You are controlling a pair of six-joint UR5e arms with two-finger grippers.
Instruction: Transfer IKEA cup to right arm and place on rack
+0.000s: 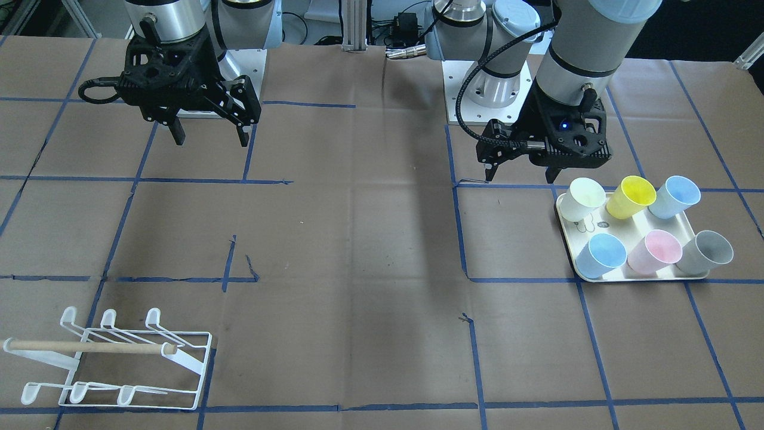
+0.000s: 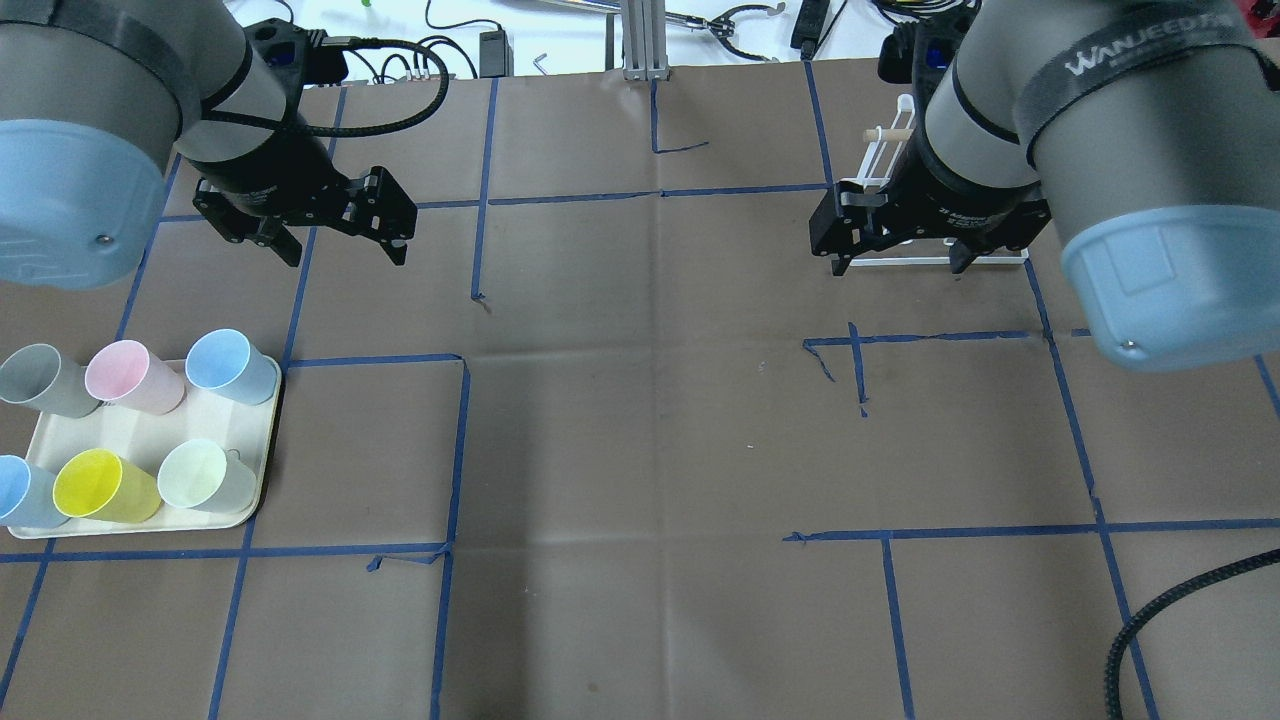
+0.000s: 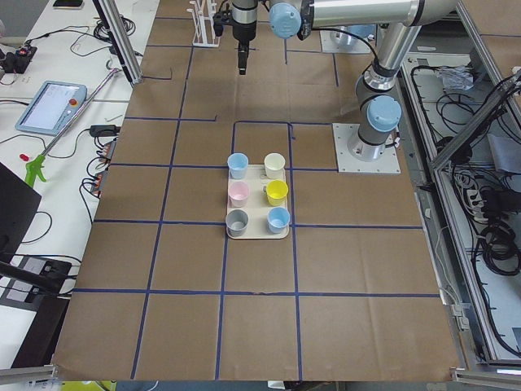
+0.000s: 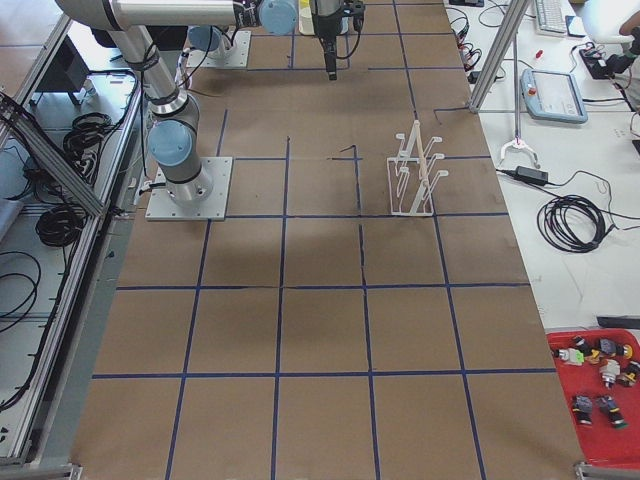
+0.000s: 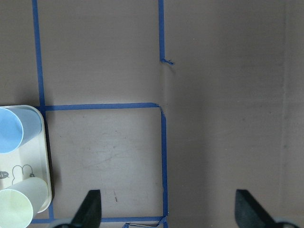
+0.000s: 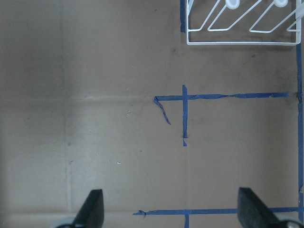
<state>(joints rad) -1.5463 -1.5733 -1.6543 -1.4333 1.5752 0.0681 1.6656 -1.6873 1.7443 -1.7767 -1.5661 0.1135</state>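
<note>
**Hanging above the table, both grippers spread, cups on the tray**

Left gripper (image 1: 520,174) is up in the air, jaws spread wide, nothing between them. It hangs off to one side of the cream tray (image 1: 622,232) and touches neither the tray nor any cup. Its wrist view shows the two finger tips far apart at the bottom edge. The tray's corner shows at the left edge of that view, with a blue cup and a pale cup on it.

Right gripper (image 1: 210,140) is also raised, with its jaws apart and holding nothing, over bare brown paper. In the overhead view the right gripper (image 2: 900,262) sits in front of the rack and hides part of it. Its wrist view shows only a corner of the white wire, at the top right.

Six cups stand mouth up on the tray in two rows of three. One row is the pale cup (image 1: 585,197), the yellow cup (image 1: 630,196) and a blue cup (image 1: 674,196). The other row is a second blue cup (image 1: 600,255), the pink cup (image 1: 653,251) and the grey cup (image 1: 707,252). The tray is on the robot's left side of the table (image 1: 358,239).

The rack (image 1: 182,360) is on the robot's right side, at the far edge from the robot's base and well apart from the tray. A wooden dowel (image 1: 89,346) lies across it, and its prongs point up in two rows. Blue tape lines (image 1: 459,239) grid the paper.
</note>
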